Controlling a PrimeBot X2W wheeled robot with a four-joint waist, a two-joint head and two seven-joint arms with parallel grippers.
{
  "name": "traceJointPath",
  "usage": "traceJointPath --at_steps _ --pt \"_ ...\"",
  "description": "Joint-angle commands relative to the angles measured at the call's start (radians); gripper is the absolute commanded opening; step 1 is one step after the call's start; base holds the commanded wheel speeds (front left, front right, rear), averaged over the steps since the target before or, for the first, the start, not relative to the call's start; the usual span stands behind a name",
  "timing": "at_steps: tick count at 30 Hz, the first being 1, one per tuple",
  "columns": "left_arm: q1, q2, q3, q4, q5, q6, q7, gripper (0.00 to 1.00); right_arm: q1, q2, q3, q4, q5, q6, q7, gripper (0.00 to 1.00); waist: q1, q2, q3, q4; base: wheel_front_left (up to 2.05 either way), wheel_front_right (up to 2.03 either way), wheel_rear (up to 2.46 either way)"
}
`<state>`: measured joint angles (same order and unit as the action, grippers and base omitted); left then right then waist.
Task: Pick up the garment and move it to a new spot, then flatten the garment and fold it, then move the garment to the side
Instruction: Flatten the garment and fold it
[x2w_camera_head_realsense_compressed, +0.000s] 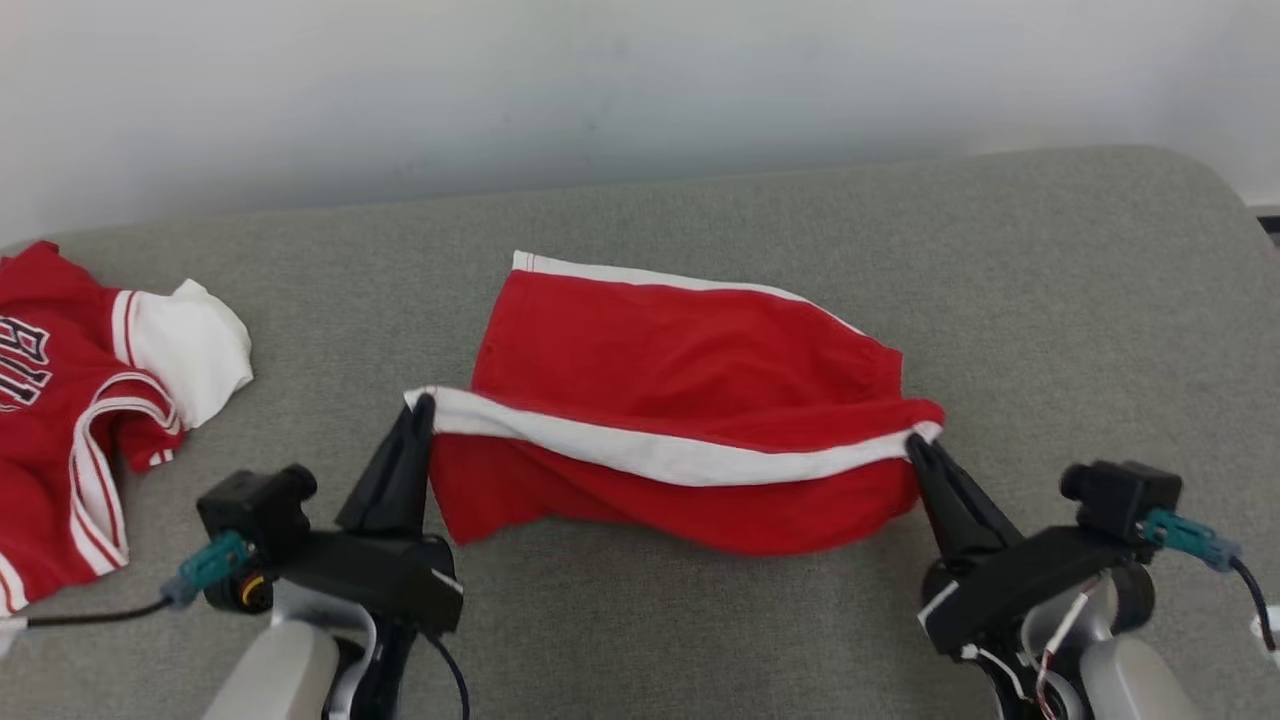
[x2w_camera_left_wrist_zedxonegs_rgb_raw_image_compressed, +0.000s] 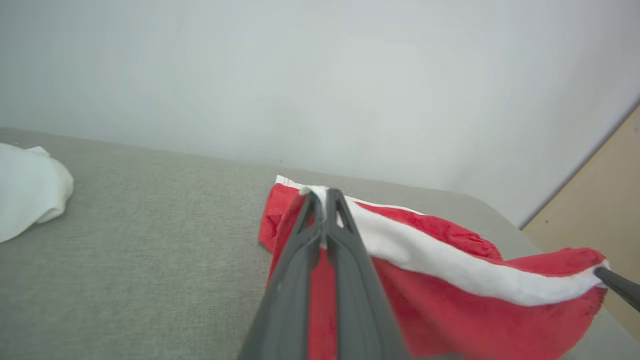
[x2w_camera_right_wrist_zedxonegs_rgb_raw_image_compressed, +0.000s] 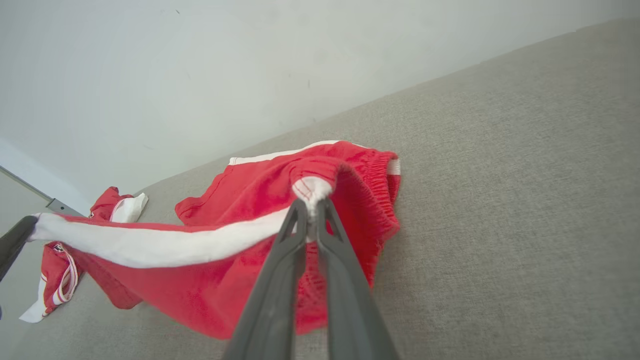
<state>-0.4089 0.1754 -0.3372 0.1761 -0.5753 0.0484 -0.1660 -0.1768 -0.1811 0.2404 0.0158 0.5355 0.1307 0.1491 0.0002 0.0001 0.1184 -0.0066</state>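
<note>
While the left gripper and right gripper pinch its white stripe, the red garment sags.

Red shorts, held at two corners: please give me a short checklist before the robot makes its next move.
1. Left fingers shut on white stripe, left end: ok.
2. Right fingers shut on the stripe's waistband end: ok.
3. Far half of red shorts rests on grey table: ok.
4. Lifted edge straight between both grips: not ok.
5. Jersey lies apart from the shorts: ok.
6. Hanging layer free of wrinkles: not ok.
</note>
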Motion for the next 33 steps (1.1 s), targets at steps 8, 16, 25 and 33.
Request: traceJointPath --at_steps 8,16,25,33 --pt "-0.230 -0.034 -0.007 0.185 0.016 -0.047 -0.031 0.00 -0.155 0.087 0.003 0.088 -0.033 0.000 0.001 0.00 -0.0002 -0.0001 0.126 -0.099 0.00 0.00 0.00" --pt "-0.397 -0.024 0.017 0.320 0.033 -0.056 -0.057 0.00 -0.277 0.123 -0.003 0.165 0.004 0.000 -0.039 0.00 -0.0002 -0.0001 0.173 -0.159 0.00 0.00 0.00" --pt "-0.556 -0.012 0.014 0.460 0.086 0.001 -0.064 0.00 -0.386 0.132 0.019 0.251 0.059 0.000 -0.081 0.00 -0.0002 -0.0001 0.248 -0.181 0.00 0.00 0.00" --pt "-0.652 0.003 0.009 0.574 0.110 0.018 -0.075 0.00 -0.493 0.132 0.059 0.345 0.125 0.000 -0.137 0.00 -0.0002 -0.0001 0.300 -0.186 0.00 0.00 0.00"
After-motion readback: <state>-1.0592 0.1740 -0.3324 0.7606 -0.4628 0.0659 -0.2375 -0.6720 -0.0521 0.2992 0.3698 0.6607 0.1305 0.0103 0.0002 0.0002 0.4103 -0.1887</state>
